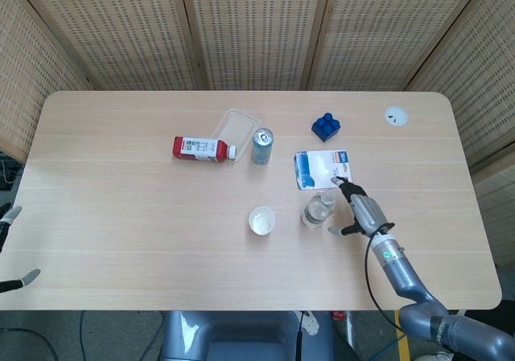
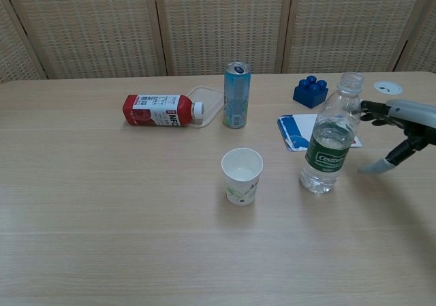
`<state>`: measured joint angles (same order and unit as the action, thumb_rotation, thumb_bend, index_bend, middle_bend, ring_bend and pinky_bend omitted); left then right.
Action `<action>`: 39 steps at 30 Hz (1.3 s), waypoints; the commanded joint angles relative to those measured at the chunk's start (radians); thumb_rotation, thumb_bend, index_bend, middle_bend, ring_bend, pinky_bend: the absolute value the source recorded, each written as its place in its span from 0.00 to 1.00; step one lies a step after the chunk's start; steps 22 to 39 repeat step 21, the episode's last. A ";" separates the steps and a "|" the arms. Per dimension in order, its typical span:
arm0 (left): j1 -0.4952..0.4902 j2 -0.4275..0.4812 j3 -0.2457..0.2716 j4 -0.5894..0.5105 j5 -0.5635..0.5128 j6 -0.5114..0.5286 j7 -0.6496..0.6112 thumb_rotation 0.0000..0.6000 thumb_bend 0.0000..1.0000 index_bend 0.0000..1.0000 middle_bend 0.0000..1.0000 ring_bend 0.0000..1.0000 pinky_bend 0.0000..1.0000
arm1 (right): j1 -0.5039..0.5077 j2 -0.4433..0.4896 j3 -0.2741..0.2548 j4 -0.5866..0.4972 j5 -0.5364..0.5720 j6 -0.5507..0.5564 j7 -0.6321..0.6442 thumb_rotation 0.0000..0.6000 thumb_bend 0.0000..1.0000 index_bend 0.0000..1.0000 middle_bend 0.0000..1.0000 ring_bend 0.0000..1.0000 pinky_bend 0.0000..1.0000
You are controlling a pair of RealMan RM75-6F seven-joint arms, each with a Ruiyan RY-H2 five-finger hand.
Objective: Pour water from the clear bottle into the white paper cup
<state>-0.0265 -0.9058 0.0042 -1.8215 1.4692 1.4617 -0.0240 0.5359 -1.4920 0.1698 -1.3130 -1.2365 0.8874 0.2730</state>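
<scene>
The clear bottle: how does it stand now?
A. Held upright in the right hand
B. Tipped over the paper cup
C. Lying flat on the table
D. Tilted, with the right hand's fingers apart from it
D: the clear bottle leans, and the right hand is open beside it, not touching.
</scene>
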 commanded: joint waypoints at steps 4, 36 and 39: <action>0.012 -0.003 0.000 0.002 0.007 0.024 0.004 1.00 0.09 0.00 0.00 0.00 0.00 | -0.058 0.137 -0.043 -0.064 0.003 0.053 -0.117 1.00 0.00 0.00 0.00 0.00 0.00; 0.033 -0.043 0.001 0.009 0.034 0.078 0.074 1.00 0.09 0.00 0.00 0.00 0.00 | -0.291 0.184 -0.130 -0.024 -0.291 0.622 -0.266 1.00 0.00 0.00 0.00 0.00 0.00; 0.033 -0.043 0.001 0.009 0.034 0.078 0.074 1.00 0.09 0.00 0.00 0.00 0.00 | -0.291 0.184 -0.130 -0.024 -0.291 0.622 -0.266 1.00 0.00 0.00 0.00 0.00 0.00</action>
